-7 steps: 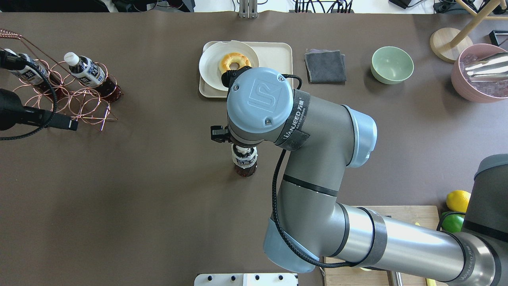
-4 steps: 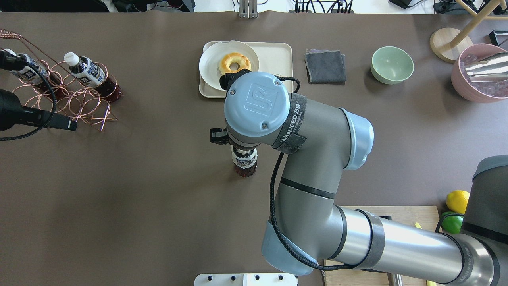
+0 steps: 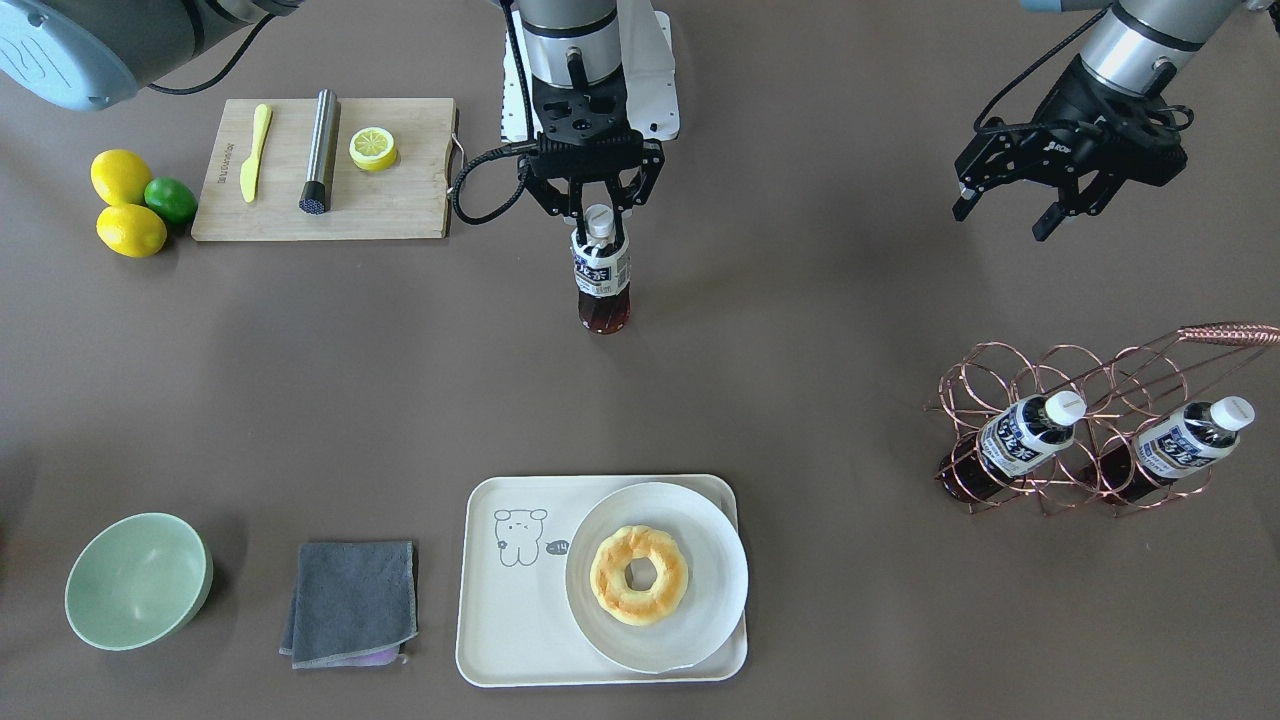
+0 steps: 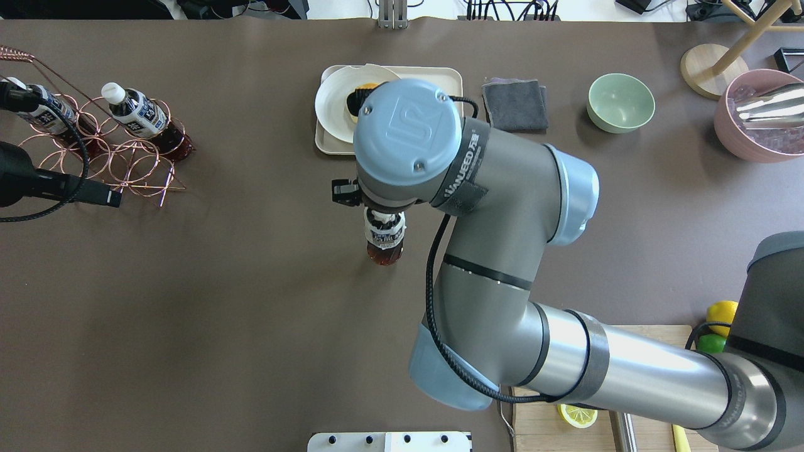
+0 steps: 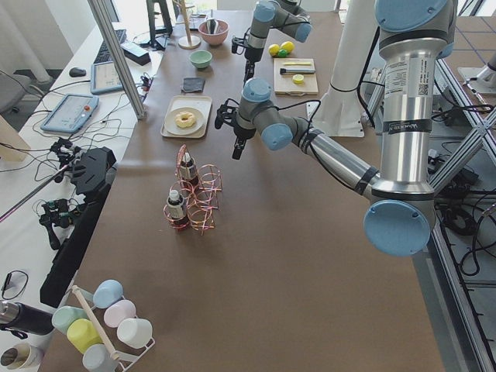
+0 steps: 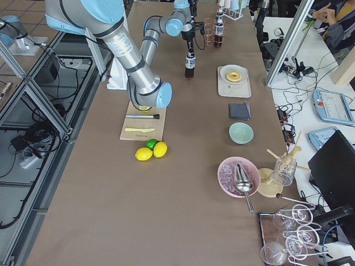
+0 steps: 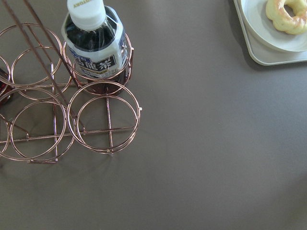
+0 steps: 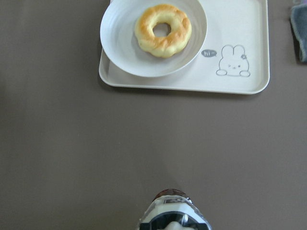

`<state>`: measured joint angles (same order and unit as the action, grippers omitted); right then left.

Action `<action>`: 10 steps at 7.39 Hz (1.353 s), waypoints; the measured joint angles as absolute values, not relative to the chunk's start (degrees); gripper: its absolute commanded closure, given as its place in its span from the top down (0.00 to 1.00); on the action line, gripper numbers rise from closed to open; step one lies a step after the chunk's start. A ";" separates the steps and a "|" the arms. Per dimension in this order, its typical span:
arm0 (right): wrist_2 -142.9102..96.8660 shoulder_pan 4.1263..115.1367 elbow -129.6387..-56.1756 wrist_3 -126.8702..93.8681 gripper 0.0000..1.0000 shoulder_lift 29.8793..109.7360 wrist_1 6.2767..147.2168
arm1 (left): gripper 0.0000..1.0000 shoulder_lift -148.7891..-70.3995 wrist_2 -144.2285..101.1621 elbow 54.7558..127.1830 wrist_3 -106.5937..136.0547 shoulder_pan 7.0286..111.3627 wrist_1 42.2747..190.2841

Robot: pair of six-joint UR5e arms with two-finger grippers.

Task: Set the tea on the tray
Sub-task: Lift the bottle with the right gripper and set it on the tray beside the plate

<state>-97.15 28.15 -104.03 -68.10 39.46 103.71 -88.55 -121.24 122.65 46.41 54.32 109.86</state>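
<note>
The brown table (image 3: pixel 300 400) holds the cream tray (image 3: pixel 505 610), with a white plate (image 3: pixel 715 540) on it. The left gripper (image 3: pixel 1000 222) hangs with its fingers spread wide, holding nothing. The right gripper (image 3: pixel 597 205) squeezes the neck of the tea (image 3: pixel 601 280). The tea is upright near the table's middle, well apart from the tray (two more bottles (image 3: pixel 1020 438) lie in a copper rack (image 3: pixel 1230 333)).

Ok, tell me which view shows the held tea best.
Exterior front-facing: the tea shows whole, upright, label visible, the right gripper closed at its neck. Overhead, the arm overlaps its top; the right wrist view catches only its top; both side views show it tiny.
</note>
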 measured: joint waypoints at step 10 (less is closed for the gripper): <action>-112.17 52.50 -65.47 -53.22 0.00 28.81 82.23 | 0.97 -85.96 -124.72 124.72 47.22 59.06 112.59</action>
